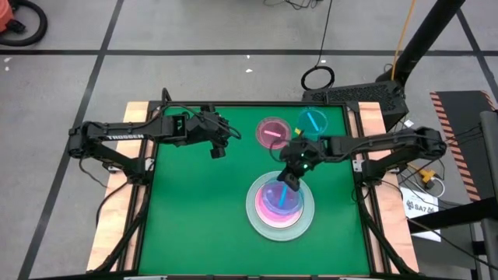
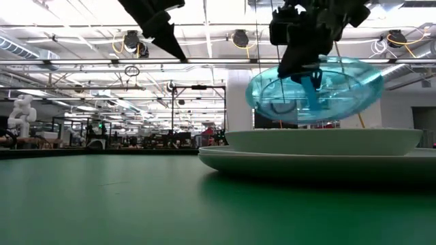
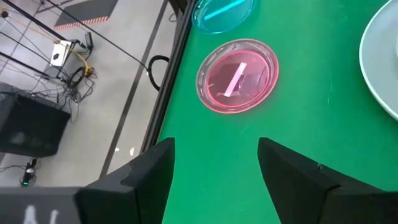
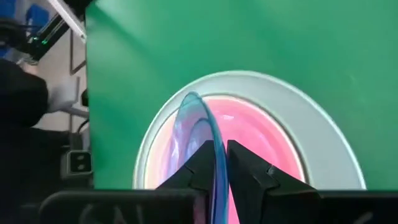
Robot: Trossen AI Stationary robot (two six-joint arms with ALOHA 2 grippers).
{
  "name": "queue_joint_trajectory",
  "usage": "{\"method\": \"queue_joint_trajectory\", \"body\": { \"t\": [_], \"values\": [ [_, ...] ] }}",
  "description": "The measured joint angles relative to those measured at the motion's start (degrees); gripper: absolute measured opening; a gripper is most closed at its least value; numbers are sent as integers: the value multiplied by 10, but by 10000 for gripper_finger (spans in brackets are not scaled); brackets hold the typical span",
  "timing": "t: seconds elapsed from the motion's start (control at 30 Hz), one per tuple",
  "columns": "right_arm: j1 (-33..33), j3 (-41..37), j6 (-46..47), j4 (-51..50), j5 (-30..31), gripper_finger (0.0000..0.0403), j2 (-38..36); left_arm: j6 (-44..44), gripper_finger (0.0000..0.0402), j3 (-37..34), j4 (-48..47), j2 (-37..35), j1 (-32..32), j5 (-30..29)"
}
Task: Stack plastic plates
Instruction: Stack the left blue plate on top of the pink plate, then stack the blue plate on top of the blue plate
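Holding a small teal plate (image 4: pixel 199 134) by its rim, the right gripper (image 4: pixel 219 163) hangs over the stack (image 1: pixel 280 208) at about 5 o'clock on the green table (image 1: pixel 202 218). Jaws are pinched tight on the rim; the plate is partly tilted and not yet touching anything below, per the low view.

Stack as it sits: large pale plate (image 1: pixel 254 211) at the bottom, a smaller one nested in it, pink plate (image 4: pixel 261 134) on top. Two plates are loose at roughly 1 o'clock: a small pink plate (image 3: pixel 237 76) and just beside it, nearer the far edge, another teal plate (image 3: pixel 222 12). Can't tell whether those two touch.

Left gripper (image 3: pixel 214 165) is fingers apart, empty, hovering near the table's far-left quarter, aimed at the loose pink plate.

Doing this step well, my read:
- Level the held plate before release; dropped at a tilt it'll likely roll or land skewed.
- Centre it over the pink one, not the big rim.
- Come down until it's nearly seated, then open. Thin plastic bounces.
- Retreat straight up so the fingers don't drag the rim sideways.
- Keep left clear until right exits; both loose plates are close to right's arm.
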Motion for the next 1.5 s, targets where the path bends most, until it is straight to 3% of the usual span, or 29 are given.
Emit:
{"method": "queue_joint_trajectory", "body": {
  "t": [0.17, 0.67, 1.27, 1.5],
  "values": [
    [15, -16, 14, 41, 23, 35, 0, 4, 237, 0, -1, 0, 0, 0],
    [24, -17, 22, 35, 86, 40, 17, 14, 237, 0, -2, 0, 0, 0],
    [15, -17, 20, 34, 123, 119, 50, 56, 237, 0, 22, 0, 0, 0],
    [14, -17, -4, 39, 131, 127, 50, 65, 237, 0, 23, 0, 0, 0]
  ]
}}
